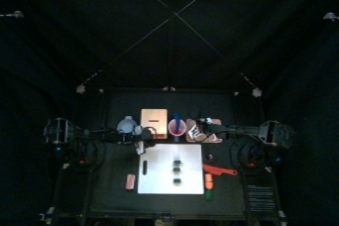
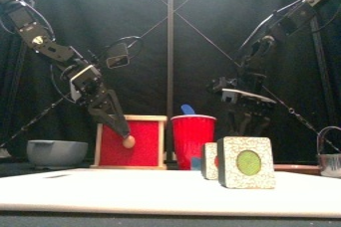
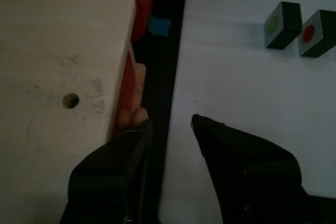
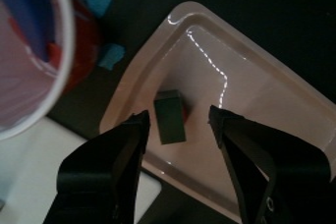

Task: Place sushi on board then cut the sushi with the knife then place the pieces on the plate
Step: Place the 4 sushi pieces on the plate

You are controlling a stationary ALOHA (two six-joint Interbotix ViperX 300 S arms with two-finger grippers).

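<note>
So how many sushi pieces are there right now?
3. One sushi piece stands on the white board, a second piece just behind it, and a third piece is in the pink tray. Others may be hidden.

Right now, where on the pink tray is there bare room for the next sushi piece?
The pink tray is bare between the lone sushi piece and the rim away from the red cup. Crowded on the cup's side, where the right gripper, jaws open, straddles that piece.
</note>
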